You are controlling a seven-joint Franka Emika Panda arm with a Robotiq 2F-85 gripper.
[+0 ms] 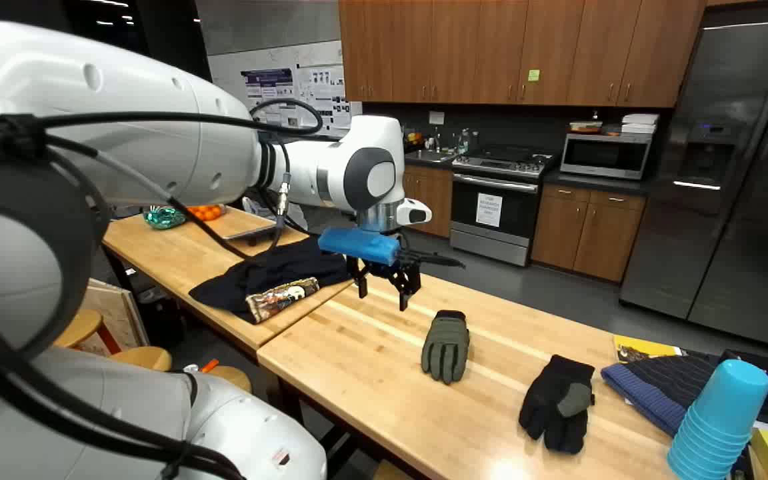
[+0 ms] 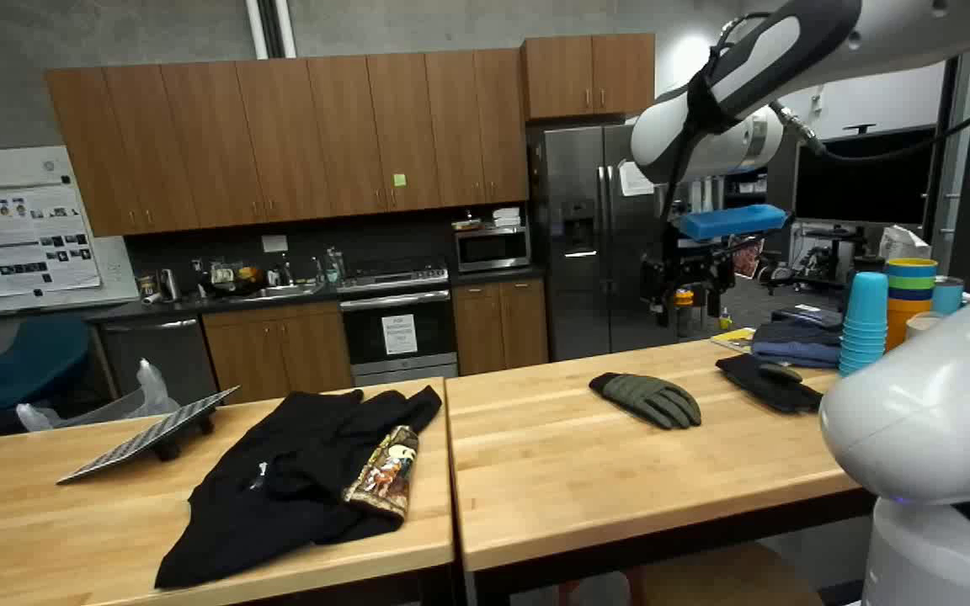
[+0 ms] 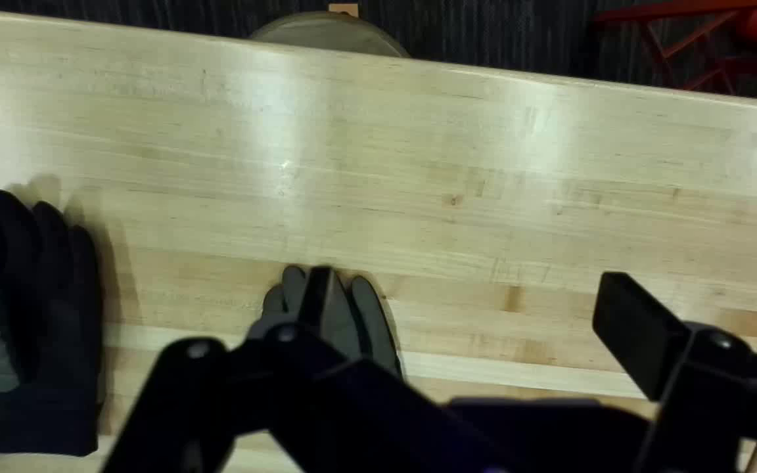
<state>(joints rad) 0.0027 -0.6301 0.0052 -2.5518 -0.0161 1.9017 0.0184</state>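
My gripper [image 1: 383, 299] hangs above the wooden table, its jaws wide apart with nothing between them. In the wrist view, bare tabletop shows between the fingertips of the gripper [image 3: 467, 289]. Nearest to it is a grey-green glove [image 1: 446, 347], lying flat with its fingers spread; in the wrist view one finger partly hides this glove [image 3: 375, 322]. A black glove [image 1: 557, 403] with a grey-green thumb lies farther along the table, and this black glove [image 3: 50, 328] shows at the left of the wrist view. The gripper touches neither glove.
A black garment [image 2: 308, 471] with a patterned piece [image 2: 386, 473] on it lies on the adjoining table. Stacked blue cups [image 1: 717, 420] and folded dark blue knitwear [image 1: 651, 387] stand at the table's far end. A tilted grey tray [image 2: 144, 438] is beyond the garment.
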